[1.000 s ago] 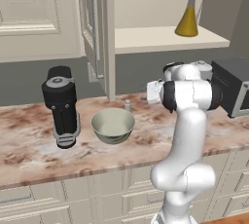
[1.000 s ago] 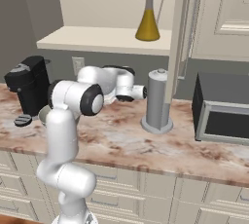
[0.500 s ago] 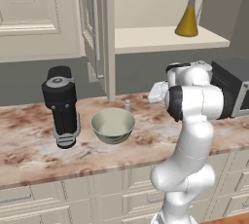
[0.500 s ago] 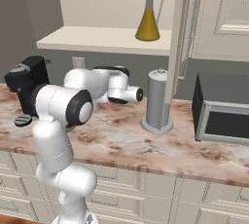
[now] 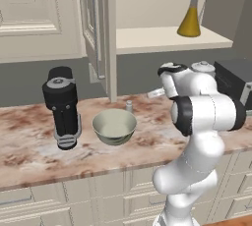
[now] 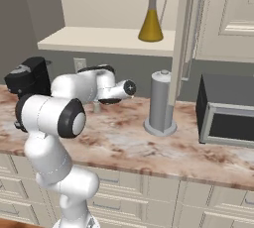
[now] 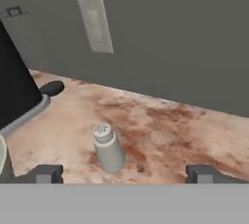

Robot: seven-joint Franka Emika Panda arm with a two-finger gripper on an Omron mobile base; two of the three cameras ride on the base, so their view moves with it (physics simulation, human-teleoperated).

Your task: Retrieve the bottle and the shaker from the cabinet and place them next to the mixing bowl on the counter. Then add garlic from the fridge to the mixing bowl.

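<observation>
Moved: arm's upper links have swung right; shaker (image 7: 108, 147) unchanged.
Gripper (image 7: 124, 173): spread wide, empty.
Shaker: upright on counter (image 7: 165, 130), beside bowl (image 5: 114, 127).
Bottle (image 5: 189, 22): far shelf.
Risk: arm clipping the shaker, toppling it.

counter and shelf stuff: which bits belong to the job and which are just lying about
Job: bottle on the cabinet shelf; shaker on the counter by the mixing bowl; open gripper.
Lying about: coffee machine, paper towel holder, microwave.

The marble counter (image 5: 29, 146) carries the mixing bowl (image 5: 114, 127), shaker (image 7: 108, 147) and black coffee machine (image 5: 62, 107); the shelf (image 5: 162, 39) holds the bottle (image 5: 190, 19).
</observation>
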